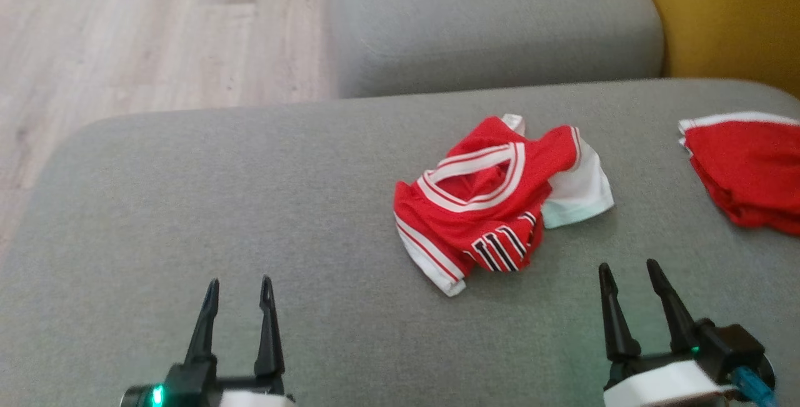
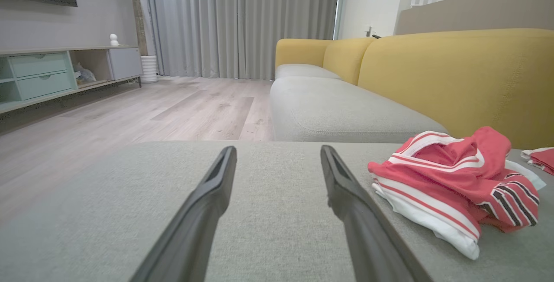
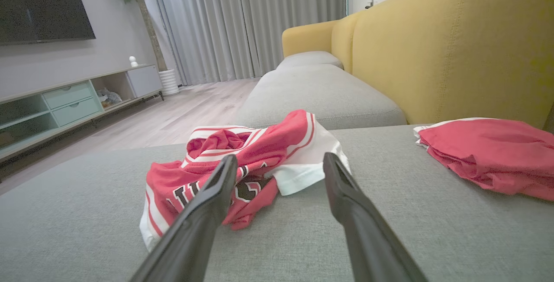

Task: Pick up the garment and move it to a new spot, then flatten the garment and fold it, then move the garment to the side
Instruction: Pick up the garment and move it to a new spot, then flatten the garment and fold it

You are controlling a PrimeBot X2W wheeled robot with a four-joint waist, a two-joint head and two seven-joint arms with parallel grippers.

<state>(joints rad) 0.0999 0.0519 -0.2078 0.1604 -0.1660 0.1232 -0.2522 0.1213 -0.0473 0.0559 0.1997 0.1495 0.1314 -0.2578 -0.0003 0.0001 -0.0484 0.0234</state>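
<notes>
Grey sofa seating [image 1: 187, 207] serves as the work surface, with the crumpled red-and-white garment [image 1: 487, 207] lying right of centre, well apart from a second red piece [image 1: 744, 169] at the right edge. The left end effector [image 1: 239, 288] and right end effector [image 1: 627, 267] hover over the near edge, jaws spread wide and empty, the right one nearer the garment. This stance probably leaves the bunched cloth unobstructed for the next grasp.

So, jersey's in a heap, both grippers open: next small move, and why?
Probably reach the right gripper forward to the red jersey: it lies crumpled on the cushion, untouched, and that open gripper is nearer than the left gripper.
</notes>
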